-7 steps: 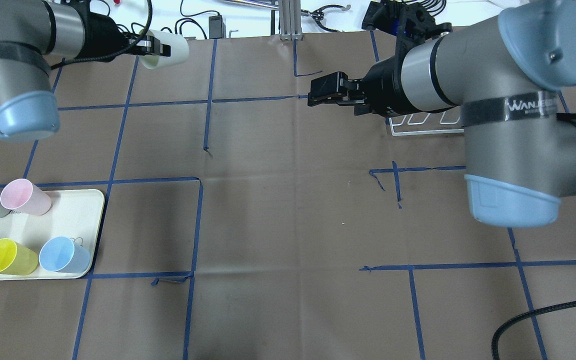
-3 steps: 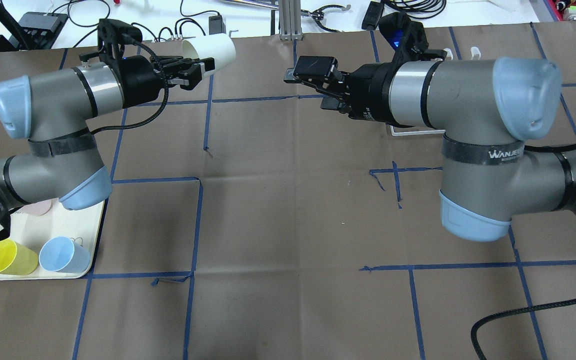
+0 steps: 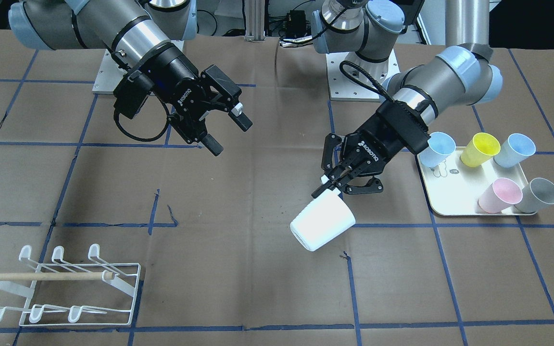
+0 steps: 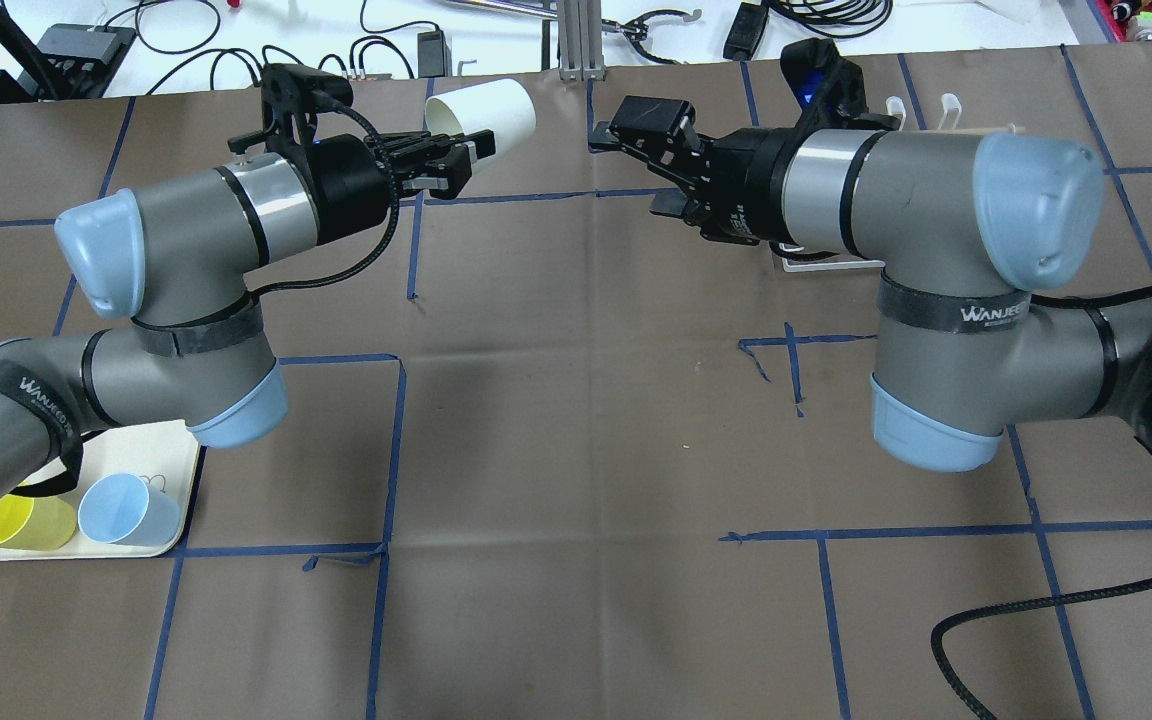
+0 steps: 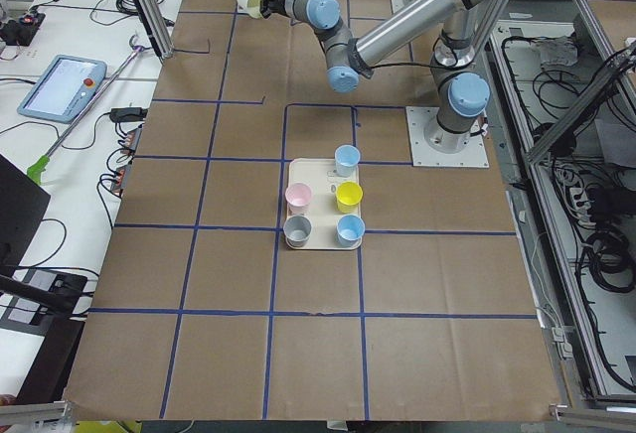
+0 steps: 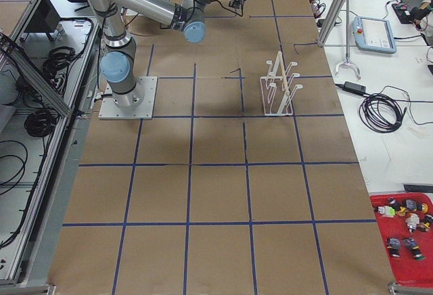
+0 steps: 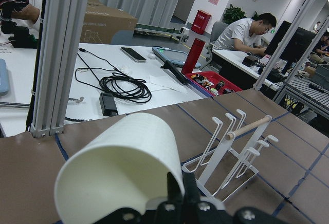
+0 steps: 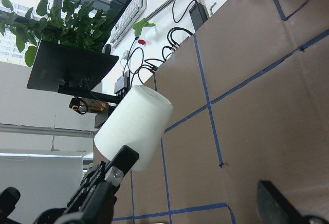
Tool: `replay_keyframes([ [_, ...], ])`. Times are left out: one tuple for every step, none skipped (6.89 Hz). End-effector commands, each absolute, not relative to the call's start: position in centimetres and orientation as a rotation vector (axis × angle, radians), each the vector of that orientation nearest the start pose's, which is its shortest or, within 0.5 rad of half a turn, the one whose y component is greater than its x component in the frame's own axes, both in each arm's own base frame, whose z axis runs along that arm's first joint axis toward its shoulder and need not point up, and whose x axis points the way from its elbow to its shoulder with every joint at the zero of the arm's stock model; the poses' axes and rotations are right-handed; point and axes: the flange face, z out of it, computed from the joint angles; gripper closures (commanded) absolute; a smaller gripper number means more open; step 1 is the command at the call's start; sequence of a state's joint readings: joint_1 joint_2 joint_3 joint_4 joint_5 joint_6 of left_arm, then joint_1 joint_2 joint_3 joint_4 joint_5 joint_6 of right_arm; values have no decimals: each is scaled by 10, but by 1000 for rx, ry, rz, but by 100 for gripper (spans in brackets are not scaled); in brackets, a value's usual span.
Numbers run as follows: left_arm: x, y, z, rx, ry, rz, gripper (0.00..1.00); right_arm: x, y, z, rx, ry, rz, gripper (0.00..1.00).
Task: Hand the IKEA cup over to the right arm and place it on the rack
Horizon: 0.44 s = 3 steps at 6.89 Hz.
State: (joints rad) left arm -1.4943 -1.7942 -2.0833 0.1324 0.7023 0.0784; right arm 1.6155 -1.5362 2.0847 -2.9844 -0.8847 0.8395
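Observation:
The white IKEA cup (image 4: 484, 112) lies on its side in the air, its rim pinched by my left gripper (image 4: 468, 152), which is shut on it. In the front view the cup (image 3: 322, 225) hangs below that gripper (image 3: 329, 189). My right gripper (image 4: 630, 168) is open and empty, a short gap to the right of the cup, its jaws facing the cup's closed end (image 8: 138, 125). The white wire rack (image 3: 65, 284) with its wooden dowel stands beyond the right arm, mostly hidden in the overhead view (image 4: 818, 262). It also shows in the left wrist view (image 7: 234, 149).
A cream tray (image 3: 450, 199) holds several coloured cups: light blue (image 3: 438, 148), yellow (image 3: 483, 149), pink (image 3: 499, 194), grey (image 3: 539, 194). In the overhead view the tray (image 4: 176, 500) is partly under my left arm. Cables and a metal post lie along the far table edge.
My left arm has swung right with the white cup, from the far left to near the table's middle. My right gripper has turned its open jaws toward the cup.

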Motion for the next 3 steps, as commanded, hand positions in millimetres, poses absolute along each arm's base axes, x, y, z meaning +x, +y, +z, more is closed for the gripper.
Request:
replay_keyframes([
  [-180, -518, 338, -473, -2103, 1116, 100, 212, -468, 407, 764, 1950, -461, 4],
  [-193, -518, 336, -486, -2078, 1125, 100, 212, -467, 405, 807, 1877, -470, 4],
  [-210, -511, 339, -493, -2059, 1103, 100, 212, -464, 398, 786, 1849, -528, 4],
])
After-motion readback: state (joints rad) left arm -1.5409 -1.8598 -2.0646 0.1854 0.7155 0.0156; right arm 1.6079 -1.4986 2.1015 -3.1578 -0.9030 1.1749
